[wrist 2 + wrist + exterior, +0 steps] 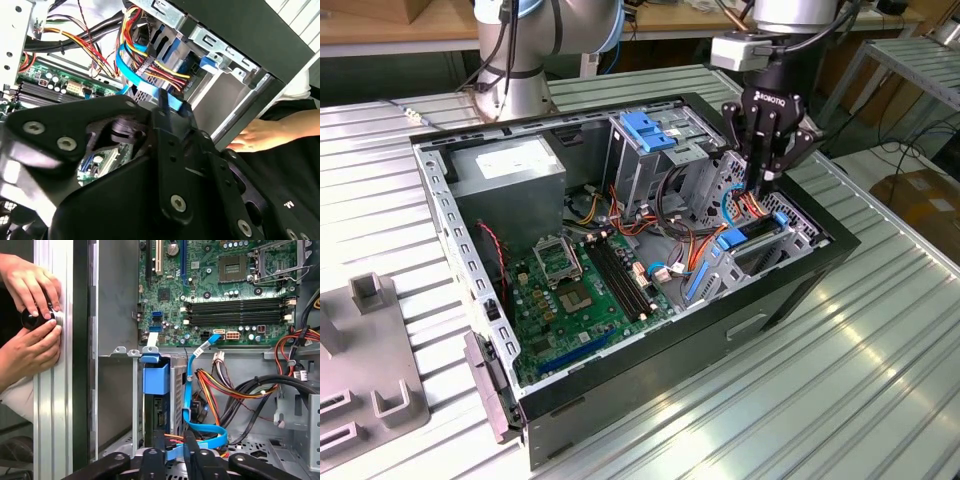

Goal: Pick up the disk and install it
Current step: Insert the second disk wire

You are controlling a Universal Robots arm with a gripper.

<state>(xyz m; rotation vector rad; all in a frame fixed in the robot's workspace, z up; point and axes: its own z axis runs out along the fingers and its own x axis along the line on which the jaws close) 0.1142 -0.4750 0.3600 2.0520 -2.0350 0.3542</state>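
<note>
Exterior view: tool (767,170) above disk (748,238)

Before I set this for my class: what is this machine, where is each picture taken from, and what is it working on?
The machine is one robot arm ending in a black gripper. The exterior view comes from a camera off the arm. It shows an open computer case on a ribbed metal table, with the gripper lowered into the drive bay on that view's right. The two wrist views ride on the arm and look past the gripper at the green motherboard and coloured cables. The disk, in its blue frame, appears to stand on edge in the bay, near the gripper. A person's hands are at the table's edge.
</note>
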